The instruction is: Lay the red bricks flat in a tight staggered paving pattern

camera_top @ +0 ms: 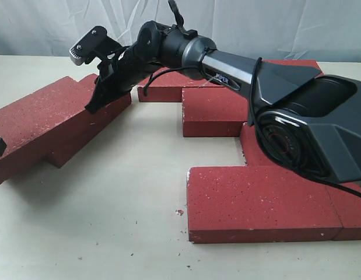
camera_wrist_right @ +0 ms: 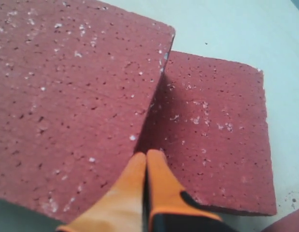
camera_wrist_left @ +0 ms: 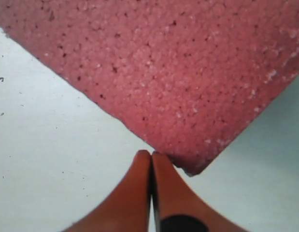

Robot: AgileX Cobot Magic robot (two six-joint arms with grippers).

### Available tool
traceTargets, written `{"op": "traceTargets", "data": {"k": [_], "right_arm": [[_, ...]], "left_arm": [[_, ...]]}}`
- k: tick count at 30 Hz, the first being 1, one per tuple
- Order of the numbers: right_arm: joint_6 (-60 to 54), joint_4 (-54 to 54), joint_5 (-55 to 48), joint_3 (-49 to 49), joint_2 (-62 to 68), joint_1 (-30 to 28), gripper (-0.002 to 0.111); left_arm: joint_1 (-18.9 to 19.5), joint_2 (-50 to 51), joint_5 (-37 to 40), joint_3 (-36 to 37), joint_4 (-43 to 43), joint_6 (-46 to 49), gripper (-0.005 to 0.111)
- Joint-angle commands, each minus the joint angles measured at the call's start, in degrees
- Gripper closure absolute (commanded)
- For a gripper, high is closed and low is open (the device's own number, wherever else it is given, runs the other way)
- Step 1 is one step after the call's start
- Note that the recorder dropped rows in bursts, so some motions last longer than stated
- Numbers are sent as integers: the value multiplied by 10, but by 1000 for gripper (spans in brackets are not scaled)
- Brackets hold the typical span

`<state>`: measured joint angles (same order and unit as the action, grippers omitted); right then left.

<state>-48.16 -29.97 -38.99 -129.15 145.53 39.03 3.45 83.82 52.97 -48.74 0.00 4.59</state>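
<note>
As I look through the exterior camera, the red bricks (camera_top: 262,201) lie on a pale table (camera_top: 110,227) in loose groups, not yet one tight pavement. One long block sits flat at the front and several more lie flat behind it. At the left, an upper brick (camera_top: 34,116) lies partly over a lower brick (camera_top: 87,133), making a step. The right arm reaches across the middle and its right gripper (camera_top: 94,102) points down at that step. I cannot make out the left gripper with certainty from here.

Through the left wrist camera, the left gripper (camera_wrist_left: 150,155) shows two orange fingers pressed together with nothing between them. Their tips sit just beside the chipped corner of a flat brick (camera_wrist_left: 163,72). I judge the fingers are kept together to work as a blunt pusher, since the block looks too wide to pinch.

Through the right wrist camera, the right gripper (camera_wrist_right: 146,155) also has its fingers together and holds nothing. The tips rest at the seam where the upper brick (camera_wrist_right: 67,96) overhangs the lower brick (camera_wrist_right: 217,135), throwing a shadow on it. I judge they are set against that edge to press the top block between the two closed grippers and lift it off the lower one.
</note>
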Motion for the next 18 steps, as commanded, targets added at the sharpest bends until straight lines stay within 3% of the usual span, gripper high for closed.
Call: {"op": "traceTargets", "data": {"k": [1, 13, 18], "right_arm": [[-10, -13, -27, -3, -15, 4, 109], [-8, 12, -123, -3, -101, 4, 109], [45, 49, -171, -3, -131, 4, 109]], "left_arm": [[0, -1, -30, -4, -19, 6, 107], [-2, -80, -35, -41, -33, 21, 107], [-38, -114, -52, -41, -80, 73, 107]]}}
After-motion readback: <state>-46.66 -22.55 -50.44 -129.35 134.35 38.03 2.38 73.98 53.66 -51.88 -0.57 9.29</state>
